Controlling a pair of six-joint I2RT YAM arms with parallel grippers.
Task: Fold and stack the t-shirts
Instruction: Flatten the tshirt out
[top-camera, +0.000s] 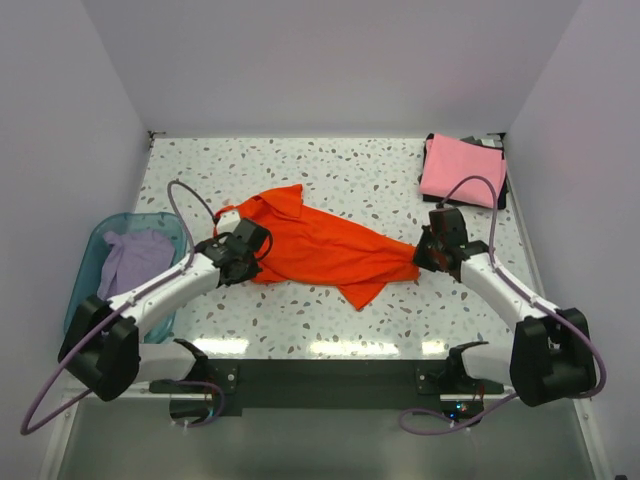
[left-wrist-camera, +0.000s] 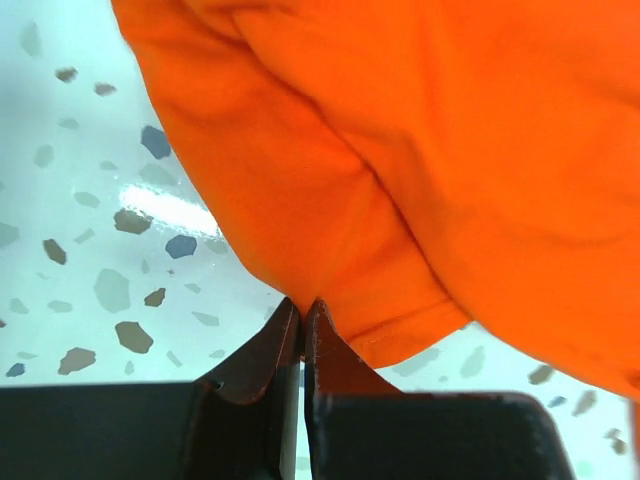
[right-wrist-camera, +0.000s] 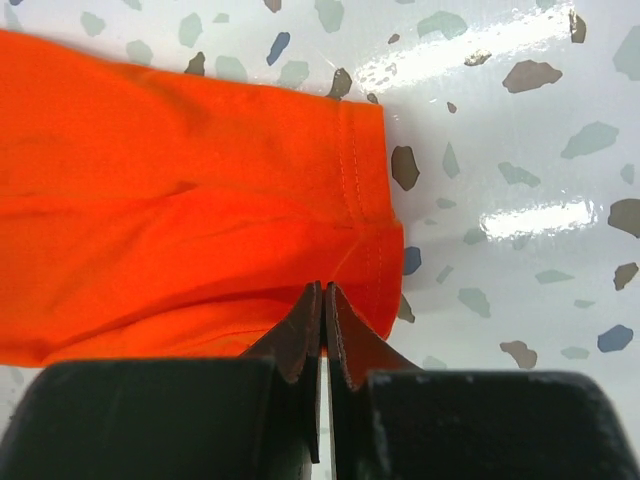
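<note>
The orange-red t-shirt (top-camera: 320, 248) lies stretched and rumpled across the middle of the speckled table (top-camera: 330, 170). My left gripper (top-camera: 240, 252) is shut on its left edge; the left wrist view shows the fingertips (left-wrist-camera: 322, 325) pinching the cloth (left-wrist-camera: 420, 160) by a hem. My right gripper (top-camera: 428, 252) is shut on the shirt's right end; the right wrist view shows the jaws closed on the hemmed edge (right-wrist-camera: 365, 180). The pink t-shirt (top-camera: 462, 170) lies folded at the back right. The lavender t-shirt (top-camera: 135, 260) lies bunched in the teal basin (top-camera: 95, 255) at the left.
A dark flat object (top-camera: 500, 195) sits under the pink shirt near the right wall. White walls close in the table on the left, back and right. The arm bases stand at the near edge.
</note>
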